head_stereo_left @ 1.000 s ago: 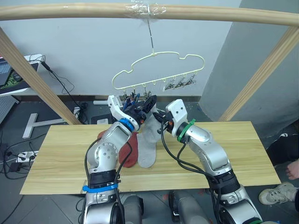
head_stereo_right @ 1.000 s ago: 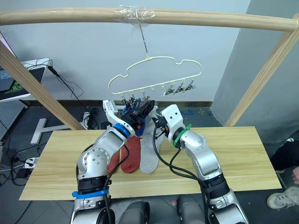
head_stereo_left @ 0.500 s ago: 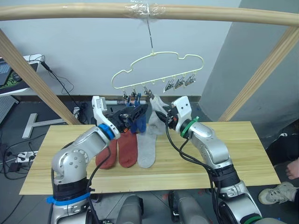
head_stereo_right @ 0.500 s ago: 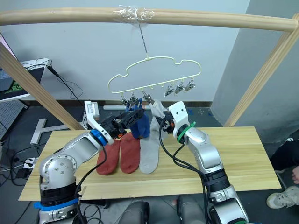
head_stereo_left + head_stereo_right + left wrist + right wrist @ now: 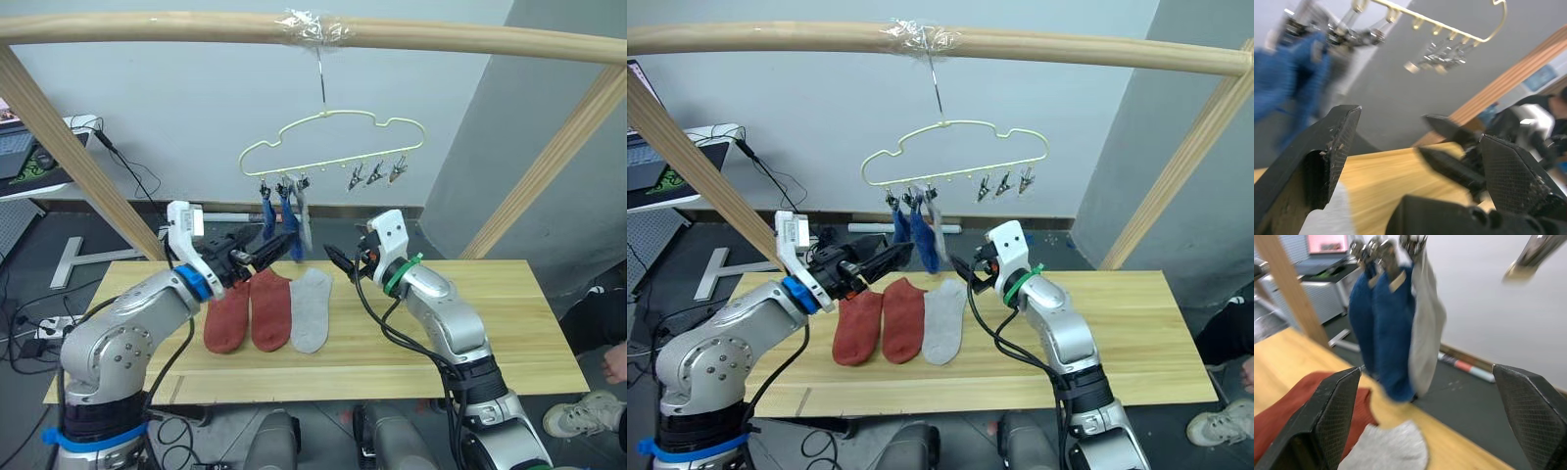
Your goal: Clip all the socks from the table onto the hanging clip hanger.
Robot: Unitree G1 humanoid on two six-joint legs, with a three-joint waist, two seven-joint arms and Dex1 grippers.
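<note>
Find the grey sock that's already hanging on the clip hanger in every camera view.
Left eye: grey sock right of two blue socks.
Right eye: same.
Left wrist: blurred, cannot tell.
Right wrist: beside blue pair.
Shared landmark: clip hanger.

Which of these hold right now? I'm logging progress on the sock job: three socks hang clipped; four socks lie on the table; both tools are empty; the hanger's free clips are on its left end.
Three socks hang from the clip hanger: true, two blue socks and a grey sock.
Four lie on the table: false, three.
Left tool and right tool are empty: true.
Free clips on the left end: false, right end.
</note>
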